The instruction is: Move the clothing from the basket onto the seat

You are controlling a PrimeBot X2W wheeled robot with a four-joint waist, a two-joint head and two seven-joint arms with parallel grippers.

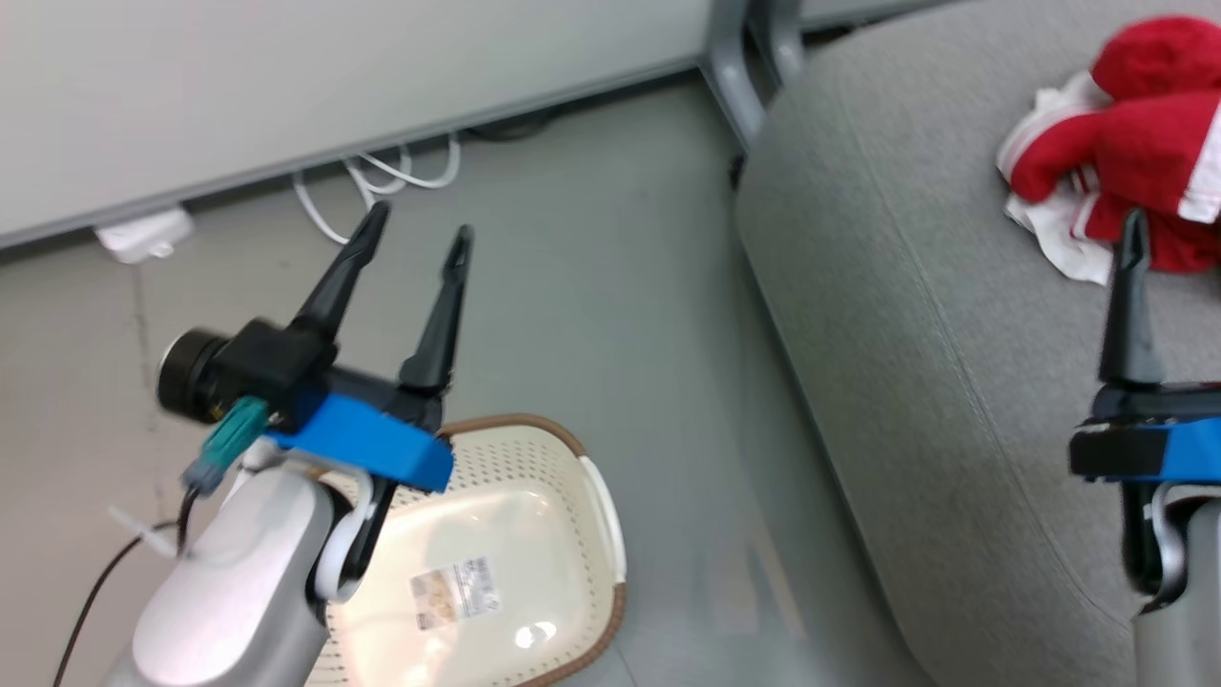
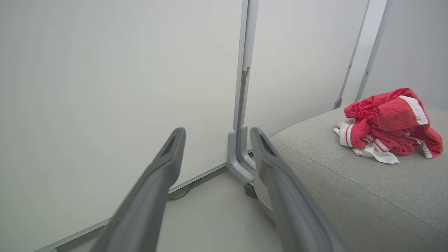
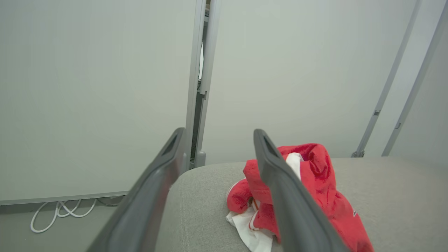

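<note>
Draw right gripper, jaws apart and empty, straight back off clothing heaped on seat without snagging; hold left gripper, likewise apart, near basket.

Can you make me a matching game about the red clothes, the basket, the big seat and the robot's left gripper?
Things:
1. clothing
2. basket
3. seat
4. left gripper

What fits:
A. open, with nothing between its fingers
B. grey fabric all over
C. red and white, heaped on the seat
D. cream with a brown rim, standing on the floor

Right pairs: 1-C, 2-D, 3-B, 4-A.
</note>
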